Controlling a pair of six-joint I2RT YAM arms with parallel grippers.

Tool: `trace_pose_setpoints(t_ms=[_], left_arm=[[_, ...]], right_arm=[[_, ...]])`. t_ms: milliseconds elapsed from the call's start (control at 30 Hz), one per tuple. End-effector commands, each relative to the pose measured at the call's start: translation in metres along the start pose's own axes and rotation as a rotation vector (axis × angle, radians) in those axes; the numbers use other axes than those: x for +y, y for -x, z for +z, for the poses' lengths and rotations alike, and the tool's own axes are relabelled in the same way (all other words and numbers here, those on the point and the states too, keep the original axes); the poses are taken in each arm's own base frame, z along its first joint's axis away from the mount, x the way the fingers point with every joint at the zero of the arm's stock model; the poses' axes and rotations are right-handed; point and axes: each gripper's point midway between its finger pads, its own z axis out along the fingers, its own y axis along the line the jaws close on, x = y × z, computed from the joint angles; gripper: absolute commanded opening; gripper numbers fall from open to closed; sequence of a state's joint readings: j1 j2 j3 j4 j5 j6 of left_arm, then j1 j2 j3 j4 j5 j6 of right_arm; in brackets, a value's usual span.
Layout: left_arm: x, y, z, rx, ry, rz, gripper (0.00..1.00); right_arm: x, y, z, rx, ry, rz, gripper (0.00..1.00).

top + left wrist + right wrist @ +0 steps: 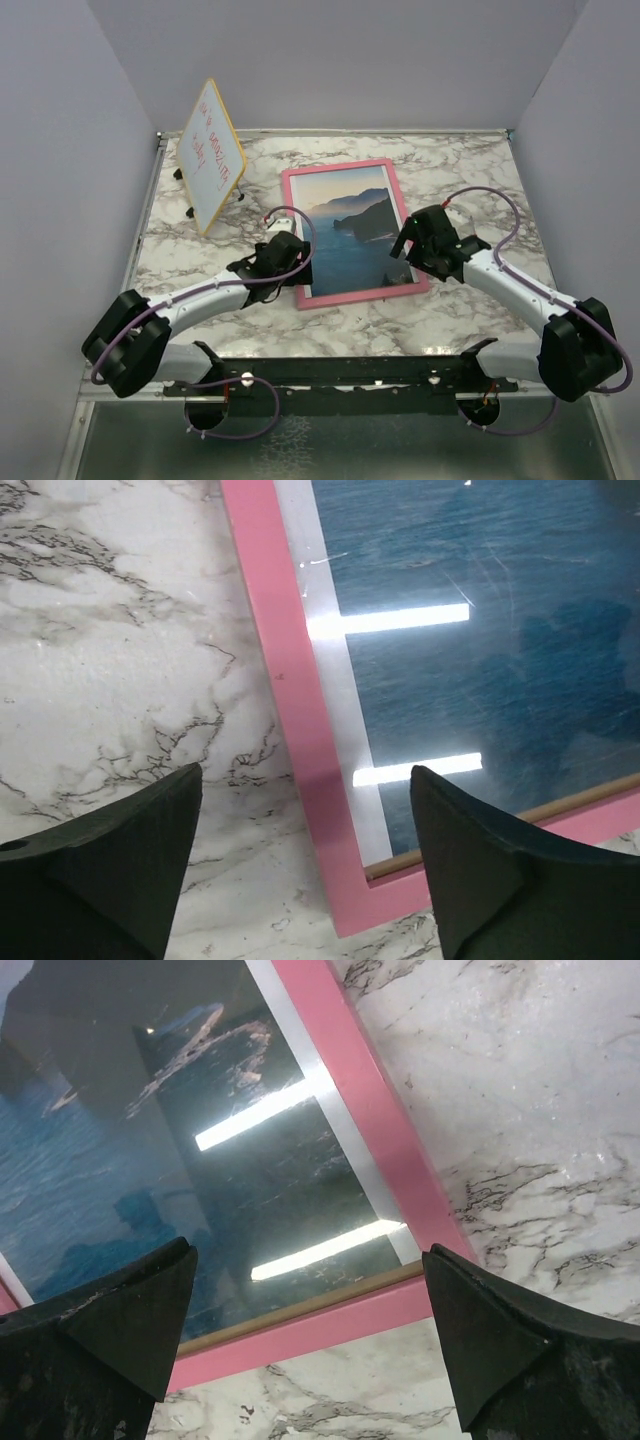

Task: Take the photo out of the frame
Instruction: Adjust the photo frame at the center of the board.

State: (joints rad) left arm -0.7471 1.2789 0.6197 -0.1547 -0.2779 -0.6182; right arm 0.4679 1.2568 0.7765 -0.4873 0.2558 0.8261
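The frame [370, 294] lies face up on the marble bench [460, 170] with the photo [350, 225] inside it; the left hand [305, 772] hangs released over its near left corner, the right hand [310, 1250] released over its near right corner

Looks like a robot test booth in a lab rather than a home. Closed in left, right and far by plain pale-lilac walls [340, 60] around a marble-patterned desk [470, 170]. Carries a left arm [200, 300] and a right arm [510, 280] bolted to a black rail [350, 372] along the near edge, purple cables [287, 209] looping free. Holds a small staged whiteboard [212, 150] at far left.
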Motion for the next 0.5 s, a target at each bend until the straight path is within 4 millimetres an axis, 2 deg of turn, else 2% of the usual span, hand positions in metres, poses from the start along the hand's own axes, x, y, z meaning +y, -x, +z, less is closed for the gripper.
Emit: trace_pose_setpoints(t_ms=[0, 67, 133, 267, 400, 467], left_arm=[[0.018, 0.009, 0.009, -0.011, 0.109, 0.010, 0.79], [0.021, 0.006, 0.013, 0.001, 0.125, 0.002, 0.73], [0.021, 0.002, 0.018, 0.018, 0.120, 0.001, 0.71], [0.015, -0.003, 0.025, 0.042, 0.094, -0.002, 0.62], [0.013, -0.004, 0.026, 0.042, 0.085, -0.005, 0.59], [0.011, -0.006, 0.026, 0.049, 0.072, 0.001, 0.52]], right_arm=[[-0.003, -0.017, 0.002, 0.057, 0.013, -0.003, 1.00], [-0.006, -0.021, 0.001, 0.067, 0.012, 0.005, 0.99], [-0.009, -0.024, -0.001, 0.071, 0.007, 0.016, 0.98], [-0.011, -0.030, -0.005, 0.084, 0.028, 0.039, 0.97], [-0.013, -0.033, -0.010, 0.087, 0.039, 0.053, 0.96], [-0.016, -0.034, -0.011, 0.087, 0.033, 0.053, 0.96]])
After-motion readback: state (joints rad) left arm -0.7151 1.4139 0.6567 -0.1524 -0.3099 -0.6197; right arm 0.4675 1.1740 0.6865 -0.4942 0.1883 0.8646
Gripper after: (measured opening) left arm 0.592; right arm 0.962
